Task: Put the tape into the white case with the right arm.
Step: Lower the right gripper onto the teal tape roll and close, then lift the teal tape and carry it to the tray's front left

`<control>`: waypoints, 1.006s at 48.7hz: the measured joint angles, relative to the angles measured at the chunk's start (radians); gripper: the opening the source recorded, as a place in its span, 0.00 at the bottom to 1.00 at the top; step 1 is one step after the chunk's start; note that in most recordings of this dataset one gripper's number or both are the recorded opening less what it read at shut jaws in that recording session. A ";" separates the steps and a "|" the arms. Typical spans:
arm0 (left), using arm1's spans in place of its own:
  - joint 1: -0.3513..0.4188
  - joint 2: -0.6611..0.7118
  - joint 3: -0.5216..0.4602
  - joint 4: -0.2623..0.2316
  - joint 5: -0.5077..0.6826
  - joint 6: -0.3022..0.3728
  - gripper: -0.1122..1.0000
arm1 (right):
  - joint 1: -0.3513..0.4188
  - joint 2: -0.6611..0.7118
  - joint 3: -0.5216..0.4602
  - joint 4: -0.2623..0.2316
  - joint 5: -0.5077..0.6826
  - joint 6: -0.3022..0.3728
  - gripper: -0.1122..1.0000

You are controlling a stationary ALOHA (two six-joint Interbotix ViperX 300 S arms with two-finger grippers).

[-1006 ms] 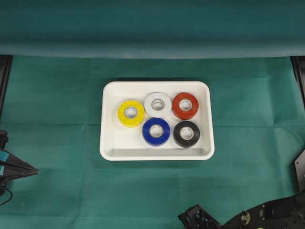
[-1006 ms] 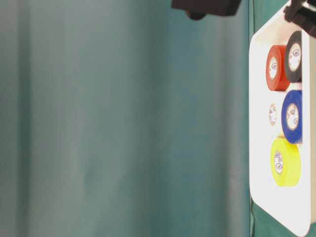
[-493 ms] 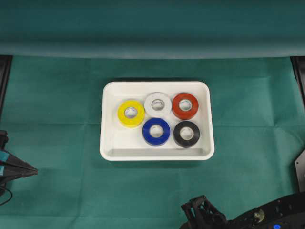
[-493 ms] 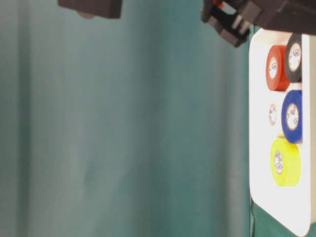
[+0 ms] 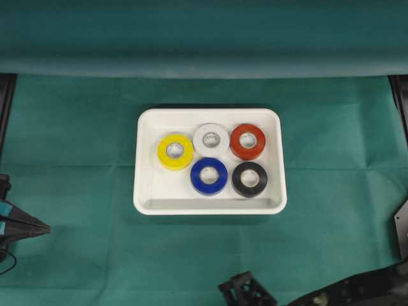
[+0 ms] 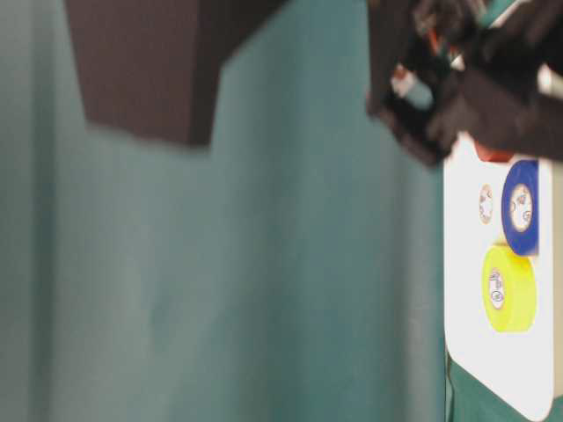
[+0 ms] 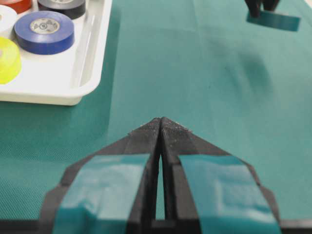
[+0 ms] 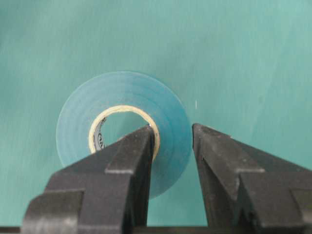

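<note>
1. I'm looking at the white case (image 5: 141, 191) in mid-counter; it is holding five rolls: yellow roll (image 5: 175, 152), white roll (image 5: 211, 139), red roll (image 5: 248, 141), blue roll (image 5: 209, 175), black roll (image 5: 250, 179); all are lying flat, packed toward the right side of the case; bare floor is showing at the left end and along the near wall.
2. I'm judging those five done; one green tape roll (image 8: 168, 105) is left to go in.
3. The right pincer (image 8: 173, 134) is gripping that green roll; one prong is sitting inside the core, the other outside the rim, so the wall of the roll is being pinched between them.
4. The green roll nearly matches the green cloth on the counter (image 5: 76, 127); I cannot tell whether it is lifted clear or touching the cloth.
5. In the overhead view the right pincer (image 5: 245, 290) is sitting at the bottom edge, near the case's front wall but outside it; the roll itself is not readable there.
6. The left pincer (image 7: 161, 127) is closed on nothing, tips meeting, resting by the left edge of the counter, well apart from the case; it is playing no part.
7. What I'm reckoning is left: carrying the roll over the near rim, lowering it onto the bare floor at the left of the yellow roll or along the near wall, letting go, backing out.
8. The table-level view is blocked at the top by blurred dark arm parts; I'm taking nothing from it.
</note>
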 measured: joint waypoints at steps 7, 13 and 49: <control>0.000 0.000 0.000 0.000 0.000 0.000 0.10 | -0.006 0.071 -0.098 -0.003 0.009 -0.002 0.10; 0.000 0.000 0.000 0.000 0.000 0.000 0.10 | -0.006 0.114 -0.164 -0.003 0.040 -0.003 0.10; 0.000 0.000 0.000 0.000 0.000 0.000 0.10 | -0.278 0.115 -0.204 -0.044 0.098 -0.006 0.10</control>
